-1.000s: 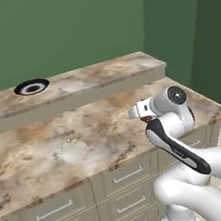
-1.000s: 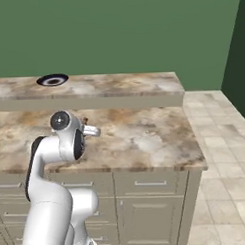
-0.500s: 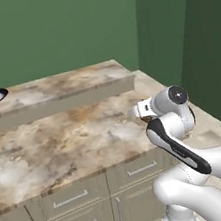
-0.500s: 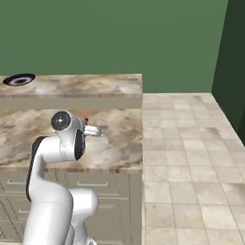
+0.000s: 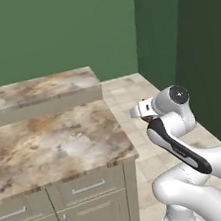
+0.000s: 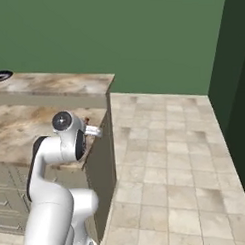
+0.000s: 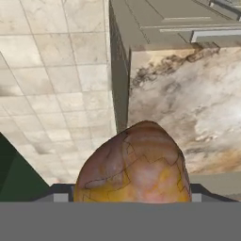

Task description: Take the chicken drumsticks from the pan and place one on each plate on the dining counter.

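golden-brown drumstick (image 7: 134, 164), one, pinched in the pincer (image 5: 145, 117); one plate (image 6: 0, 76).

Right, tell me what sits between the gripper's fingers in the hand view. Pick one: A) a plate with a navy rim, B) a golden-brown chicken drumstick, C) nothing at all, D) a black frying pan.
B: a lumpy golden-brown chicken drumstick sits right at the gripper, held above the edge of the marble worktop and the tiled floor.
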Motion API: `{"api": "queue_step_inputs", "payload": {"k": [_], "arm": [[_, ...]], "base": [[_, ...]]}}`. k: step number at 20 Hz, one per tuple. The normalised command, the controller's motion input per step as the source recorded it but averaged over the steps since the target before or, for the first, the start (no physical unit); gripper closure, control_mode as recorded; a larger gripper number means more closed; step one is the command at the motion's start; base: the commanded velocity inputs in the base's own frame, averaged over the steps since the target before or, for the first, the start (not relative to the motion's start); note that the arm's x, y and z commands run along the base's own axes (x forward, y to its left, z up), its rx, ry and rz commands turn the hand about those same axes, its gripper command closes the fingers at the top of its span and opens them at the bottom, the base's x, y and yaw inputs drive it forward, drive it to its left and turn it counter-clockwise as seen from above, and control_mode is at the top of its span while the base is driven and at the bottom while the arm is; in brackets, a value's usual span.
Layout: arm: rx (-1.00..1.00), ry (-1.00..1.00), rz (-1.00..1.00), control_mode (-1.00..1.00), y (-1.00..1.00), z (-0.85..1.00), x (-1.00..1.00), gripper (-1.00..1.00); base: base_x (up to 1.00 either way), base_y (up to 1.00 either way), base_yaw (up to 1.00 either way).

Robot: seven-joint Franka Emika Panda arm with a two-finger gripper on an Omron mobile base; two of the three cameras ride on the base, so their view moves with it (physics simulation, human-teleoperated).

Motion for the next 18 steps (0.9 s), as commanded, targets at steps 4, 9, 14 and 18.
{"api": "queue_step_inputs", "payload": {"k": [4, 9, 14, 18], "arm": [[0.00, 0.00, 0.00, 1.00, 0.00, 0.00, 0.00, 1.00], [0.00, 0.00, 0.00, 1.00, 0.00, 0.00, 0.00, 1.00], [0.00, 0.00, 0.00, 1.00, 0.00, 0.00, 0.00, 1.00], [0.00, 0.00, 0.00, 1.00, 0.00, 0.00, 0.00, 1.00]], "base": [[-0.10, -1.00, 0.31], [0.13, -1.00, 0.43], [0.81, -1.00, 0.38], [1.00, -1.00, 0.21]]}}
